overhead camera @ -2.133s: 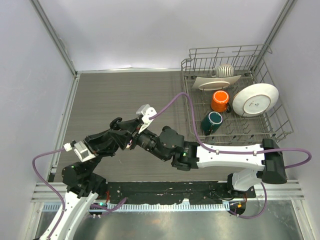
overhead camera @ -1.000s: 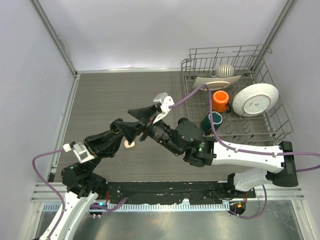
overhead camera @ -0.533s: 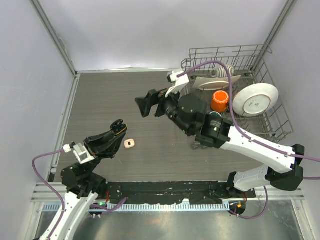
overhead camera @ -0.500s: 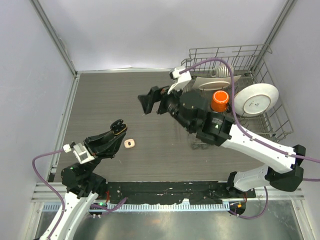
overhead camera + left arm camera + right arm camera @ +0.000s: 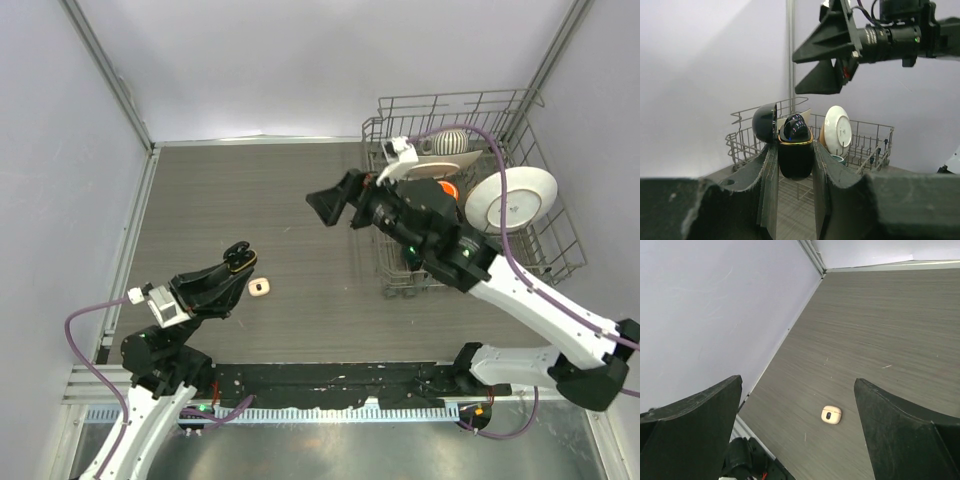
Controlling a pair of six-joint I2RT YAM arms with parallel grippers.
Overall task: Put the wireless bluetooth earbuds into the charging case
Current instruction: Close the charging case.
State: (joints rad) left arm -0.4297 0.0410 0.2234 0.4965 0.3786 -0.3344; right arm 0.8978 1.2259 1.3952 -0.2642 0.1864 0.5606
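Grey wood-grain tabletop (image 5: 250, 200), pale walls on three sides.

Wire dish rack (image 5: 470, 108) at far right corner of tabletop.

White-linked right arm (image 5: 530, 305): rises from near right base, crosses rack's front-left corner, black wrist over rack edge, purple cable looping above.

Low at near left, left arm (image 5: 150, 400): forearm angled toward mid-tabletop.

In rack: large white plate (image 5: 510, 198) on edge in right half; second white plate (image 5: 430, 163) leaning at rear, just below striped mug (image 5: 452, 140); orange mug (image 5: 447, 188) between the plates, mostly hidden behind right wrist.

Raised well above tabletop, left of rack, right pincer (image 5: 322, 205): points left, jaws spread wide, grips nothing. From its own camera, tabletop, pale wall and a small cream case between the fingers.

Near mid-tabletop, left pincer (image 5: 238, 254): jaws drawn in tight on black charging case (image 5: 796, 160), one finger on each flank; holds it upright, off the tabletop.

Same black charging case: glossy, gold band at rim, lid (image 5: 765, 122) hinged back to the left, open.

Small rounded cream case (image 5: 259, 288): flat on tabletop, just right of left pincer, not touching it, well apart from right pincer. Cannot tell whether it opens or what it holds.

Black earbuds (image 5: 795, 127): glossy rounded shapes seated in mouth of black charging case; cannot separate one from the other, stems hidden.
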